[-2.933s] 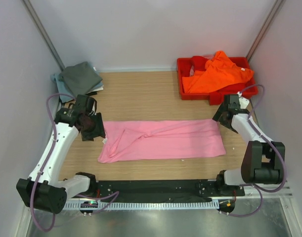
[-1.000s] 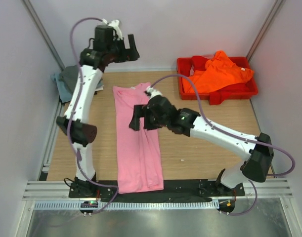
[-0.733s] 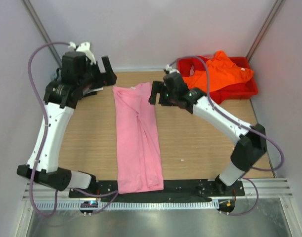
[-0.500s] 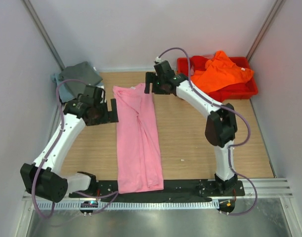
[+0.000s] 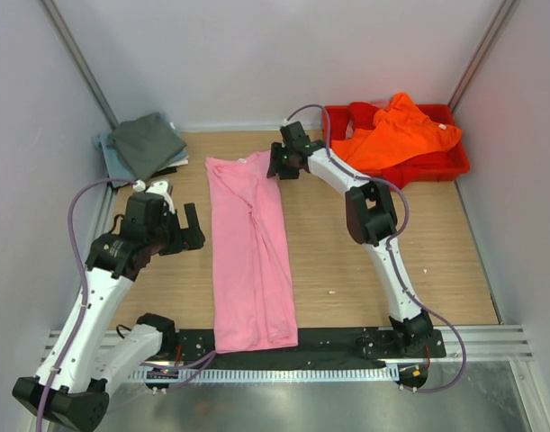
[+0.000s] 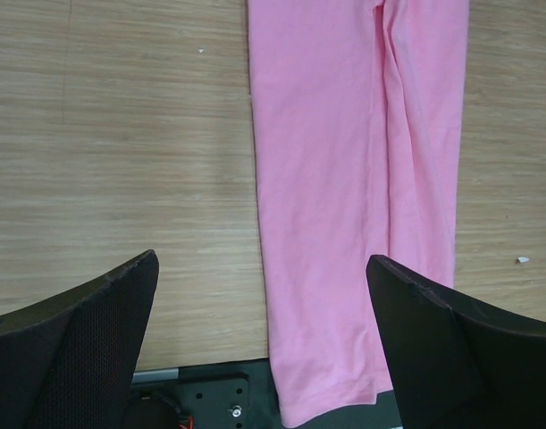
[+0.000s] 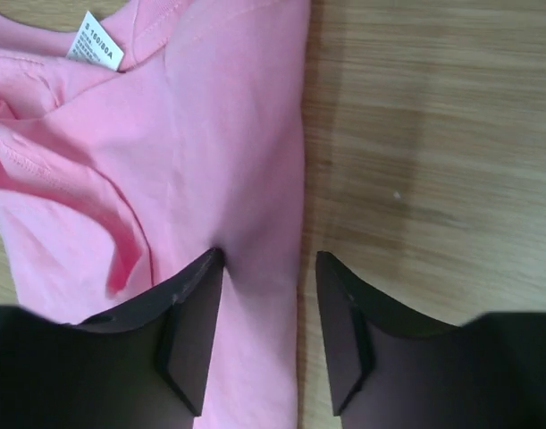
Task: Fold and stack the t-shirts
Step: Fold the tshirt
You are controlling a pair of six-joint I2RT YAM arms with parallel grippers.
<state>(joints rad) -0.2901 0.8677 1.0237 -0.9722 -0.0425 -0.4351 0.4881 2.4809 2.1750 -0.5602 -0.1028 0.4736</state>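
We're looking at the light pink t-shirt (image 5: 252, 261) laid out as a long narrow strip on the wooden surface (image 5: 324, 221), running from the far side down to the near edge, where its end overlaps the black rail. In the right wrist view we can see its collar end, with a white size label (image 7: 96, 49).

Over at the far right corner of that strip is the right gripper (image 5: 276, 162). Close up, its jaws are partly apart and straddle the shirt's right edge: one of the fingers (image 7: 192, 331) is over pink cloth, the other over bare wood just beside it. The cloth between them lies flat, and nothing is pinched.

The left gripper (image 5: 186, 232) hangs just left of the strip, about midway along, with its jaws spread wide and nothing in them.

The bright orange t-shirt (image 5: 392, 130) is heaped in the red tray (image 5: 410, 173) at the far right. In the far left corner, the dark grey t-shirt (image 5: 147, 142) sits on top of the pale blue-grey t-shirt (image 5: 104, 146).
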